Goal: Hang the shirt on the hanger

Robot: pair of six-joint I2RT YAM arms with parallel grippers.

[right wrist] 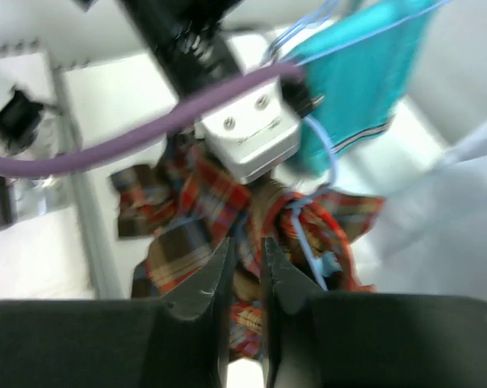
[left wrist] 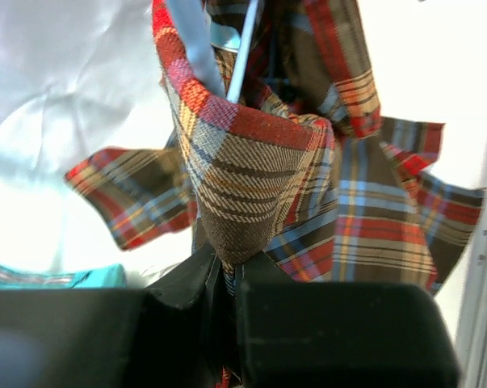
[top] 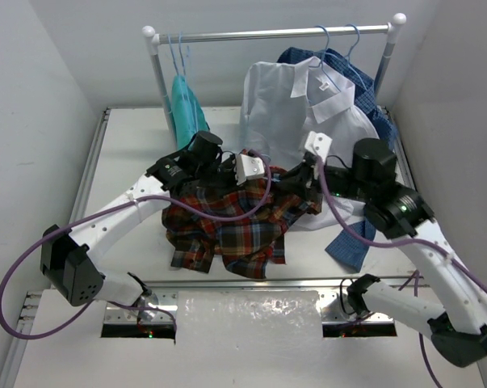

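Four garments are in view: one plaid shirt (top: 227,230), one white shirt (top: 283,105), one blue checked shirt (top: 350,242) and one teal garment (top: 186,105). One rack (top: 267,34) carries two hanger hooks (top: 324,36) at its right end. One more hanger (left wrist: 240,56) sits inside the plaid shirt.

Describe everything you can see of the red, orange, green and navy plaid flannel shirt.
The plaid flannel shirt is woven cloth in red, orange, brown-green and navy checks with pale-blue lines. It hangs crumpled in a bunch between the two arms, lower folds resting on the white table. The left gripper is shut on a cone-shaped fold of it. A thin pale-blue wire hanger runs in among its upper folds. Collar and buttons cannot be made out.
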